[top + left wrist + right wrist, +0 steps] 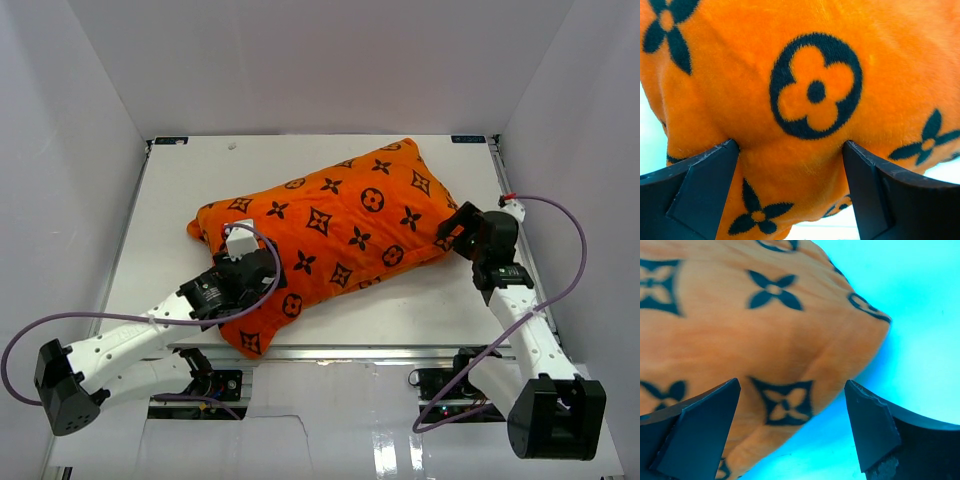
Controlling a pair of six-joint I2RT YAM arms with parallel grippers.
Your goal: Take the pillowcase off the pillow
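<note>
White surface carries bright orange plush pillowcase: likely soft, light, bunchable. Both released: left pincer, right pincer, at its ends; best pinch loose corner fabric.

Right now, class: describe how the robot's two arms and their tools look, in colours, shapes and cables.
Both the left arm and right arm have white links joined by black joint housings, with a thin purple cable looping beside each. The left tool and right tool each end in two black wedge-shaped fingers with scuffed edges.
</note>
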